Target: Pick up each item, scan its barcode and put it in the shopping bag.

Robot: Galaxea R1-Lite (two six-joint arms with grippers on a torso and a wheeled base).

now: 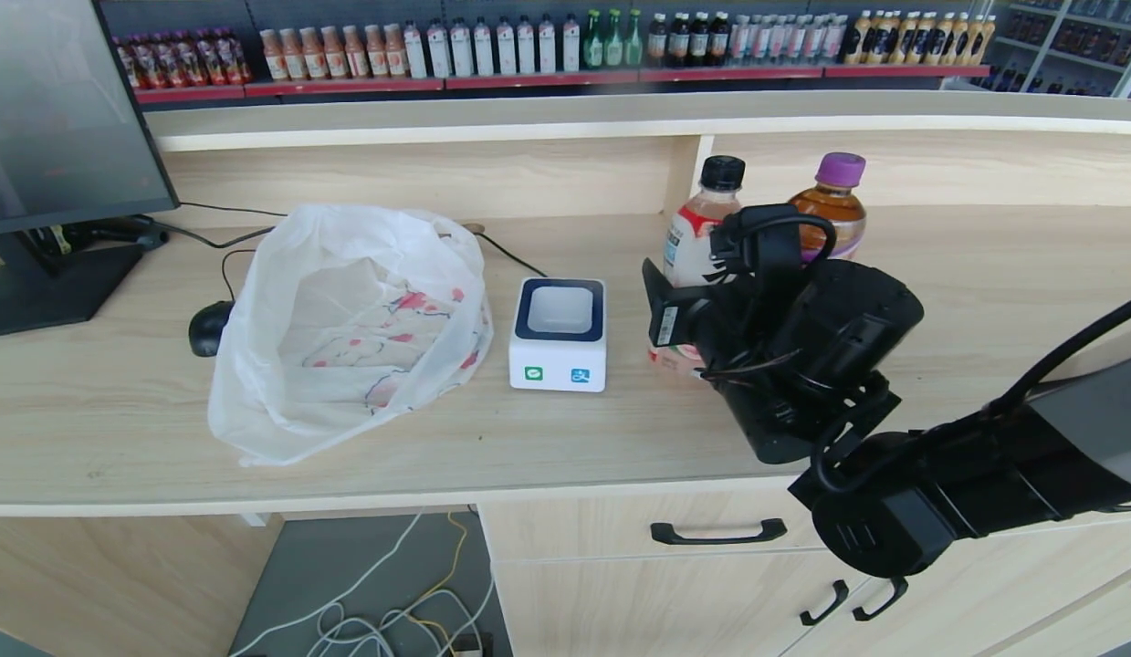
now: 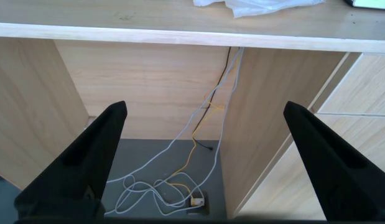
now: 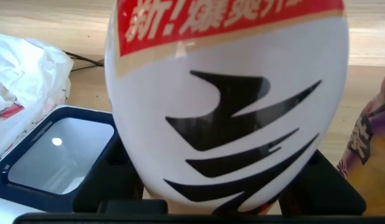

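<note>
In the head view my right claw point(image 1: 685, 315) sat right of centre, closed around the lower body of the black-capped bottle point(image 1: 702, 246). The bottle stood on the pale, wood-grained worktop point(image 1: 620, 438), its base apparently not yet lifted. Toward the upper right, just behind it, stood the purple-capped bottle point(image 1: 836, 205) with its amber contents. The boxy white scanner point(image 1: 559, 336), with a dark-framed glass window on top, lay mid-frame just left of my claw. The shopping bag point(image 1: 350, 333) slumped open at centre left, thin crinkled translucent plastic with red print. Both bottles were outside the bag, so I judged the step to be the grasp of the first item. The next move called for a clean lift clear of the neighbouring bottle. After that came a short carry left over the scanner's window, turning the label until the barcode faced the glass. I could not see where that barcode sat.

In the left wrist view my left claw point(image 2: 204, 162) hung below the worktop's front edge, its two dark wedge-shaped fingers spread wide and holding nothing. Loose cables point(image 2: 180, 180) trailed on the floor at lower centre.

In the right wrist view the bottle's label was smooth, glossy and rounded, white with black strokes and a red band at the top. My dark fingers point(image 3: 105, 186) hugged its sides along the bottom edge.
</note>
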